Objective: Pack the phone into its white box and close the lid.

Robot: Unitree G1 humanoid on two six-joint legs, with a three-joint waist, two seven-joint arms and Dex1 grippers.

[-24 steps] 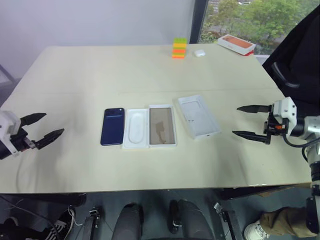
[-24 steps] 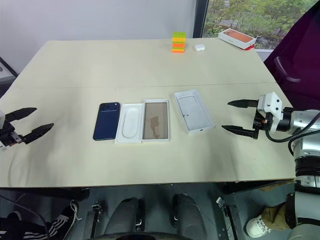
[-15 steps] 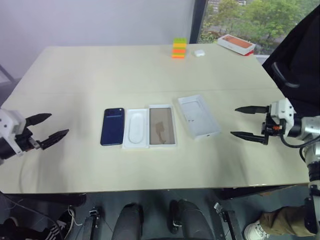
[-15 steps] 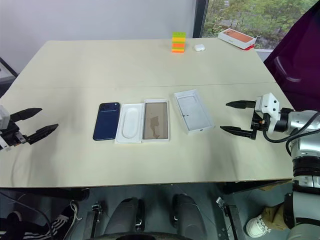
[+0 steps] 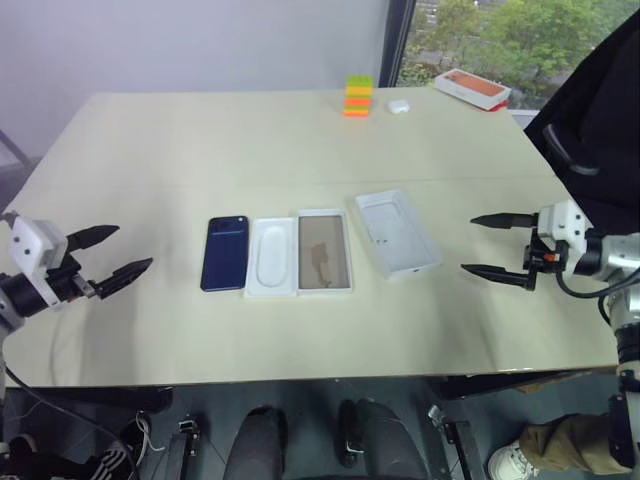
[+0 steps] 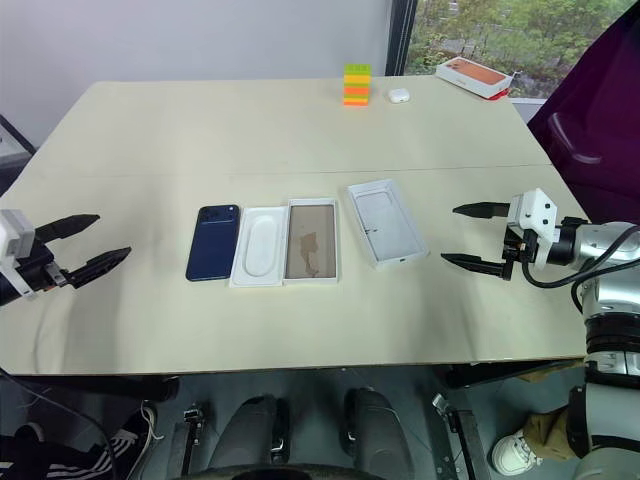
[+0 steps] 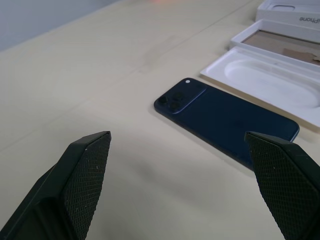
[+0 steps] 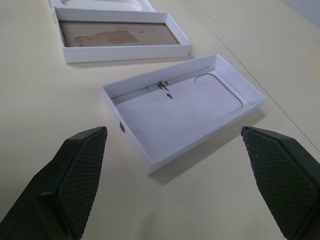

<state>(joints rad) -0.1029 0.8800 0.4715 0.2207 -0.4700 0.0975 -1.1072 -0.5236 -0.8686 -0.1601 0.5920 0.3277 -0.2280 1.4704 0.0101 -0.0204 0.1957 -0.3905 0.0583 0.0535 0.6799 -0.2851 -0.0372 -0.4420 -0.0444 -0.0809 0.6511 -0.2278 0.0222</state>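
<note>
The dark blue phone [image 5: 225, 253] lies back up on the table, camera cluster at its far corner, also seen in the left wrist view [image 7: 225, 117]. To its right come a white insert [image 5: 271, 257] and then the white box [image 5: 324, 250], open with a brownish inside. The lid [image 5: 398, 232] lies inside-up further right, slightly angled. My left gripper [image 5: 134, 246] hangs open left of the phone, pointing at it. My right gripper [image 5: 468, 243] is open to the right of the lid [image 8: 180, 107], pointing at it. Both hold nothing.
A stack of coloured blocks [image 5: 358, 96], a small white case [image 5: 399, 105] and an orange-topped box [image 5: 473, 88] sit at the table's far edge. A dark chair back [image 5: 595, 110] stands beyond the right edge. Bare tabletop [image 5: 200, 160] surrounds the row.
My left gripper has moved a little to the right, toward the phone. The right gripper has hardly shifted. Nothing on the table has moved.
</note>
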